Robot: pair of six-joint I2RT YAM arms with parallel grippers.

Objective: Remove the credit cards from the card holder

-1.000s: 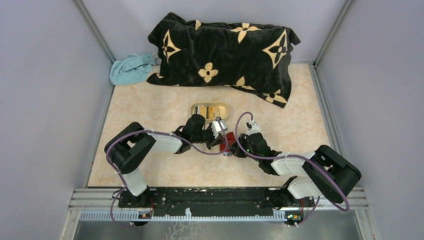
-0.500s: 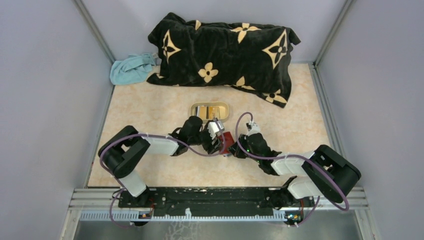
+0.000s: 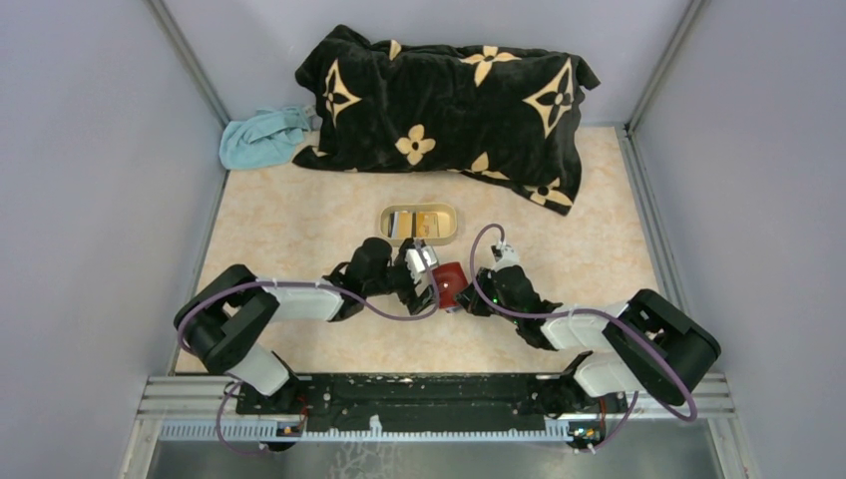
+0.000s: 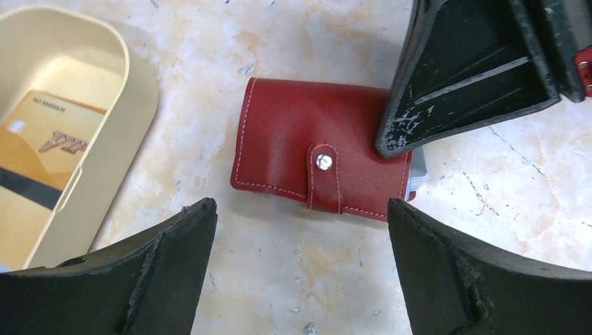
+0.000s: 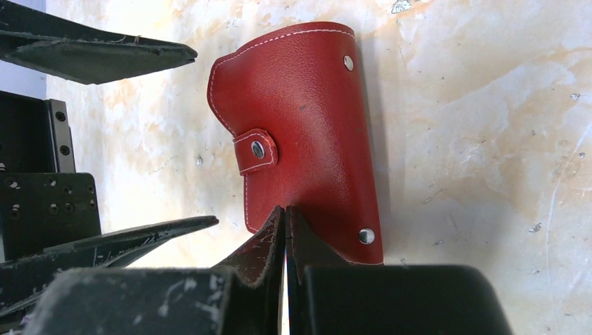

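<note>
The dark red card holder [image 3: 450, 282] lies shut on the table, its tab snapped down, in the left wrist view [image 4: 300, 143] and the right wrist view [image 5: 300, 118]. A pale card edge [image 4: 418, 171] peeks from its front end. My left gripper [image 4: 300, 209] is open, just short of the holder's near edge, with nothing between its fingers. My right gripper [image 5: 286, 209] is shut, its tips resting on the holder's end; its finger [image 4: 447, 91] shows in the left wrist view. An orange-yellow credit card [image 4: 45, 139] lies in the beige tray [image 4: 136, 91].
The beige oval tray [image 3: 385, 222] sits just behind the card holder. A black blanket with cream flowers [image 3: 449, 100] and a teal cloth [image 3: 261, 137] lie at the back. Grey walls close in both sides.
My left gripper has opened wide and drawn back slightly to the left, still right by the card holder. The right gripper has stayed put on the holder.
</note>
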